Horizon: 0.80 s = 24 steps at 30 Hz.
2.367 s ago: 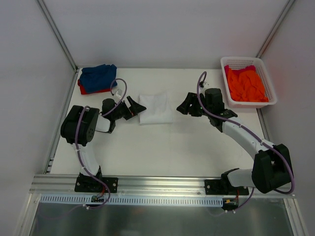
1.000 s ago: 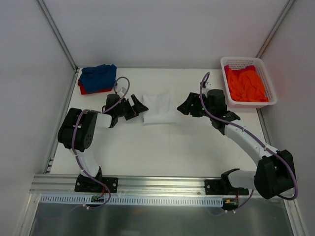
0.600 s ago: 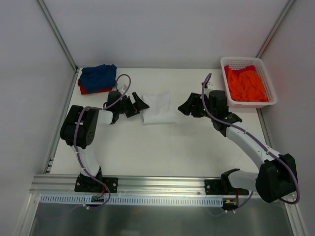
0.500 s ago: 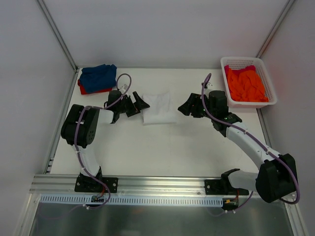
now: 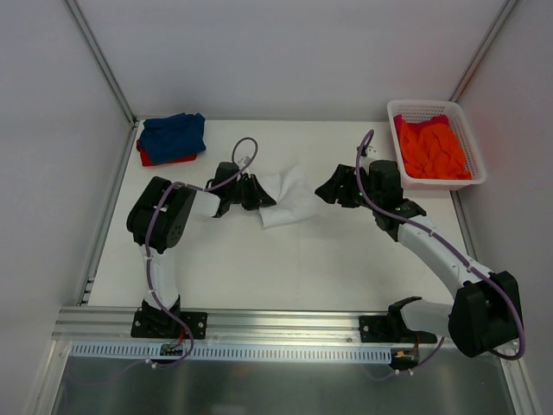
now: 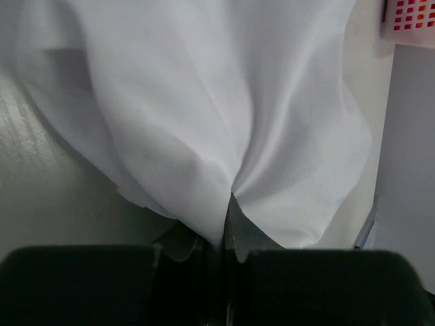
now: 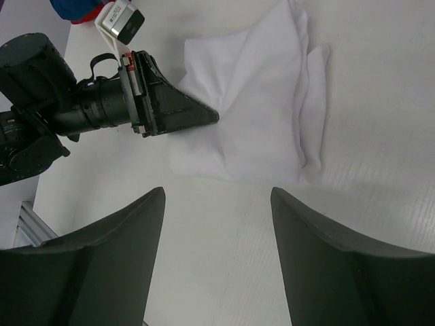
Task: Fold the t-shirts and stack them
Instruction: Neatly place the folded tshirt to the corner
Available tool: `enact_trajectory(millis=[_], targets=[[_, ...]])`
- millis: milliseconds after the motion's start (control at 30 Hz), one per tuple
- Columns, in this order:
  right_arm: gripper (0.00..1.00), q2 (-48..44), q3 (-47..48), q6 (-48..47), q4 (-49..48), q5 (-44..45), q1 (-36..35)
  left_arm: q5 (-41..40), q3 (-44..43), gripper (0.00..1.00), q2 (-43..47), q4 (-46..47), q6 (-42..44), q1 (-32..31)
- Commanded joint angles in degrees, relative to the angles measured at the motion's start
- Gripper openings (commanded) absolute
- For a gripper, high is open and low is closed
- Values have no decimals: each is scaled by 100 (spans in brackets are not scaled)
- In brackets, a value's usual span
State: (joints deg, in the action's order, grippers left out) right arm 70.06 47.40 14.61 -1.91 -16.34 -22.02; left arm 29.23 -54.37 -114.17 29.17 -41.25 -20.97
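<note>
A: White t-shirt (image 5: 289, 194), left of the basket (image 5: 432, 108): how will it handle?
B: Soft, limp, likely. Left gripper (image 5: 262, 197) pinches its edge away from the basket; right gripper (image 7: 217, 197), wide and empty, could take the basket-side edge.

White table (image 5: 285, 268), pale grey walls (image 5: 285, 52)

- Left end effector (image 5: 268, 200), centre of the frame: jaws pinched shut, forearm lying low, reaching rightward.
- Right end effector (image 5: 327, 188), right of centre: fingers spread apart, pointing left.
</note>
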Motion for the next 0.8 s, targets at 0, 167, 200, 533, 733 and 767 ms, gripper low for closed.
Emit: enact_trajectory(millis=[0,167,200,533,733,767], targets=[[67,-195,-55,68,-204,-18,66,-163,119,0,-193,-755,39,-135],[67,-142,-81,112,-265,-54,75,-295,137,0,-36,-939,126,-126],[67,-133,-90,112,-283,-54,75,-287,128,0,-9,-974,153,-126],[67,-54,-99,121,-354,-62,75,-278,-828,0,263,-1958,530,-118],[67,-19,-108,130,-398,-62,75,-260,-2285,0,264,-2863,978,119],[67,-19,-108,121,-398,-62,75,-252,-2463,0,255,-2968,1031,163]])
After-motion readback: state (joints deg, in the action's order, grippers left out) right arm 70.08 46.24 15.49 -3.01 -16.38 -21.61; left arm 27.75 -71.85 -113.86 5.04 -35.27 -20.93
